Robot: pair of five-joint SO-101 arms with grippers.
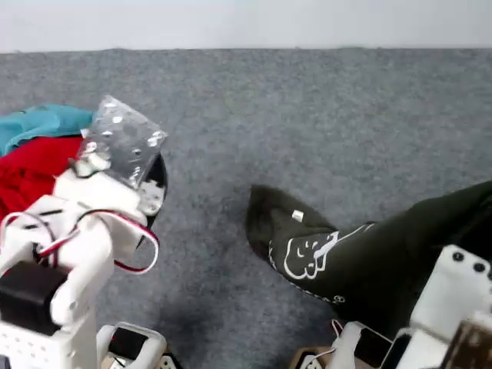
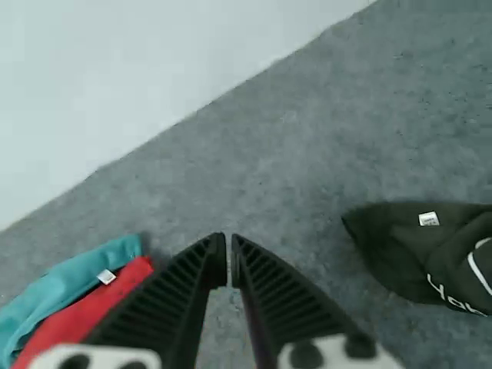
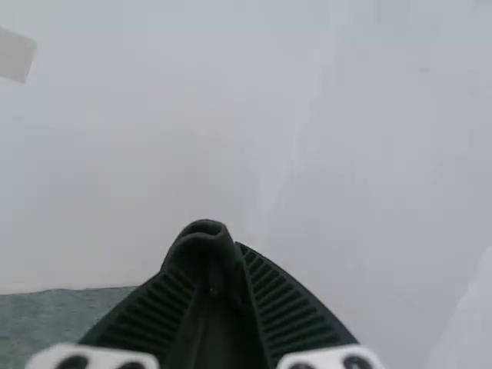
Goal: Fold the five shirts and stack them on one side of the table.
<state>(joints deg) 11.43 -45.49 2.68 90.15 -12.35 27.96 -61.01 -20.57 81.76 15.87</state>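
Observation:
A dark green shirt (image 1: 361,261) with a white print lies partly on the grey table, its far end drawn up toward the right edge. My right gripper (image 3: 204,240) is shut on a bunch of that dark cloth and points at the pale wall. The shirt's collar end with a white tag (image 2: 415,238) rests on the table. A folded red shirt (image 1: 31,173) lies on a teal shirt (image 1: 42,123) at the left side. My left gripper (image 2: 228,244) hangs shut and empty above the table, between that stack (image 2: 73,296) and the dark shirt.
The grey table surface (image 1: 307,115) runs back to a pale wall (image 1: 246,23). The left arm's white body (image 1: 69,261) and the right arm's white body (image 1: 453,307) stand at the near edge.

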